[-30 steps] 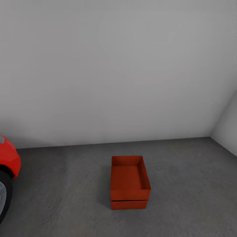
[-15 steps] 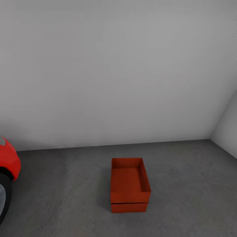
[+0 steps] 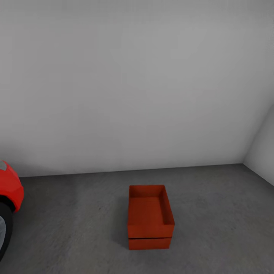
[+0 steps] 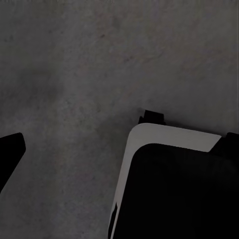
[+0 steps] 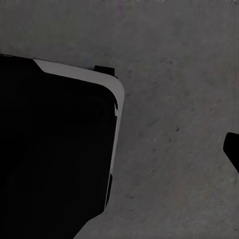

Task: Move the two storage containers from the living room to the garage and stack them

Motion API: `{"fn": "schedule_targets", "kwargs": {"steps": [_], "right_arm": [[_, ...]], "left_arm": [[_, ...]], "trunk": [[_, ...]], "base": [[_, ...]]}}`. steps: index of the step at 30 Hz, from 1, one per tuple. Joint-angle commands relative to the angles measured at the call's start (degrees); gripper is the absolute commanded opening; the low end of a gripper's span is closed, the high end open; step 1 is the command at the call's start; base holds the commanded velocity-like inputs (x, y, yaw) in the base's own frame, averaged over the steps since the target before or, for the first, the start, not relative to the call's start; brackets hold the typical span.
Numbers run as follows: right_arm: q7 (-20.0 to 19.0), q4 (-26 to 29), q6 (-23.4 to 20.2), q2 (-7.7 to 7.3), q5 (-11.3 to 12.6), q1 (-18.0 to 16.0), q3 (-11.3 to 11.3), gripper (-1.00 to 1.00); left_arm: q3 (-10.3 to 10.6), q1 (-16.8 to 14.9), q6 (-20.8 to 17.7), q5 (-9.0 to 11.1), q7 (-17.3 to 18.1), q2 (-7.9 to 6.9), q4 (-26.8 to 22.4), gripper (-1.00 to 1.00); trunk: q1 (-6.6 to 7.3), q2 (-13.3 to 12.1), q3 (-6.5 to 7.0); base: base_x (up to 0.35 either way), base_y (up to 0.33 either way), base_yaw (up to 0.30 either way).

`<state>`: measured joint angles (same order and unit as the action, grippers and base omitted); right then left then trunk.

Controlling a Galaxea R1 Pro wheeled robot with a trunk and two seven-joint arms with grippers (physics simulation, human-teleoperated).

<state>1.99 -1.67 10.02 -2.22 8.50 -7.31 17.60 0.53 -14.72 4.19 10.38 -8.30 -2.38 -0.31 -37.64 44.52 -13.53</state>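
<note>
Two orange-red rectangular open-topped storage containers with plain smooth walls stand stacked in the garage, at about six o'clock in the head view. The upper container (image 3: pixel 150 213) sits squarely on the lower container (image 3: pixel 149 243), and a thin dark seam marks where they meet. Only the front strip of the lower one shows beneath the upper. The upper bin is empty, its flat bottom and inner walls a slightly darker red in shade.

The stack rests on the dark grey, rough, concrete-like floor (image 3: pixel 213 224), well apart from the pale grey smooth back wall (image 3: pixel 137 83) at twelve o'clock. At about eight o'clock the glossy rounded nose of a red car (image 3: pixel 9 188) and part of its black tyre show at the edge.

Each wrist view looks down on mottled grey floor (image 4: pixel 89 74) beside a black robot body panel with a pale rim (image 4: pixel 169 137). A dark sliver shows at each frame edge, so I cannot tell how far either tool is open, nor whether it holds anything.
</note>
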Motion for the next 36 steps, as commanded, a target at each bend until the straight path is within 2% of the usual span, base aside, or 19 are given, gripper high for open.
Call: {"fn": "schedule_targets", "kwargs": {"steps": [1, 15, 36], "right_arm": [[0.03, -0.18, 0.35, 0.02, 0.56, -0.07, 0.5, 1.0], [0.03, -0.18, 0.32, 0.69, 0.83, -0.07, 0.66, 1.0], [-0.02, -0.18, 0.38, 0.87, 0.78, -0.07, 0.67, 1.0]], "left_arm": [[0.09, -0.04, 0.21, 0.43, -0.05, 0.01, 0.05, 1.0], [0.09, -0.04, 0.21, 0.43, -0.05, 0.01, 0.05, 1.0], [0.09, -0.04, 0.21, 0.43, -0.05, 0.01, 0.05, 1.0]], "trunk": [[-0.01, 0.05, 0.02], [-0.01, 0.05, 1.29], [-0.01, 0.05, 3.2]], "base": [[0.0, 0.0, 0.0], [0.0, 0.0, 0.0], [0.0, 0.0, 0.0]]}}
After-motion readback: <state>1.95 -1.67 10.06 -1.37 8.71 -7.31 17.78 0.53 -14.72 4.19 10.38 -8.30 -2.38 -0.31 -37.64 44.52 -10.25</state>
